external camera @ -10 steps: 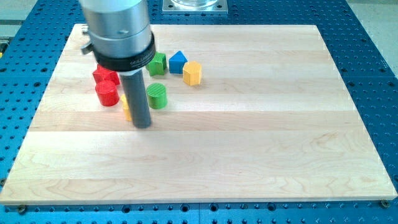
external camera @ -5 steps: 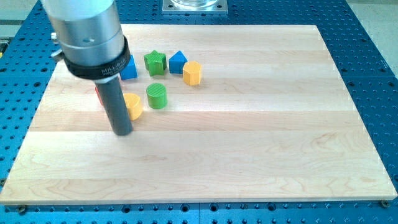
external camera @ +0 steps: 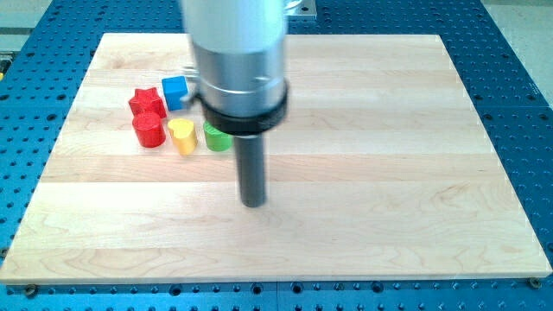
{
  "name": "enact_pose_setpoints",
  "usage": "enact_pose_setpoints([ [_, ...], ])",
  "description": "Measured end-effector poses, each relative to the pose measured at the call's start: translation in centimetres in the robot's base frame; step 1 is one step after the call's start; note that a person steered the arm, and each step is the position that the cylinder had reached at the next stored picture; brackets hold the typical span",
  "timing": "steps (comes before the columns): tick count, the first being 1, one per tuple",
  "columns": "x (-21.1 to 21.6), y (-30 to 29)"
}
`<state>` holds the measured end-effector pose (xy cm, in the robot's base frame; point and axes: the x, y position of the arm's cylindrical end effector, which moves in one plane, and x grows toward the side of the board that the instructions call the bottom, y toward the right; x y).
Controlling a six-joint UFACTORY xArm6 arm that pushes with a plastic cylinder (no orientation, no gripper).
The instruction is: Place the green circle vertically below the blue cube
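Observation:
The green circle [external camera: 214, 138] lies left of centre, its right part hidden behind my arm. The blue cube [external camera: 174, 91] sits above and to its left, near the board's top left. My tip [external camera: 253, 203] rests on the board below and to the right of the green circle, a short gap away and touching no block.
A red star [external camera: 146, 103] and a red cylinder [external camera: 149, 130] stand left of a yellow heart-shaped block [external camera: 181, 136], which sits just left of the green circle. My arm's wide body hides the blocks behind it. The wooden board [external camera: 389, 190] lies on a blue perforated table.
My arm swung left, then well to the right; my tip now stands right of the block group instead of left of the yellow block. The yellow block has moved a little toward the back of the board.

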<state>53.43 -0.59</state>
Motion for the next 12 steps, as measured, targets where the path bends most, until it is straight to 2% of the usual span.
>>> enact_pose_setpoints([
  [1, 0.3, 4.7],
  [2, -2.2, 4.6],
  [3, -5.0, 3.1],
  [4, -8.9, -2.8],
  [5, -10.3, -5.5],
  [7, -13.6, -6.1],
  [8, -13.6, -8.3],
  [12, -8.1, -8.0],
])
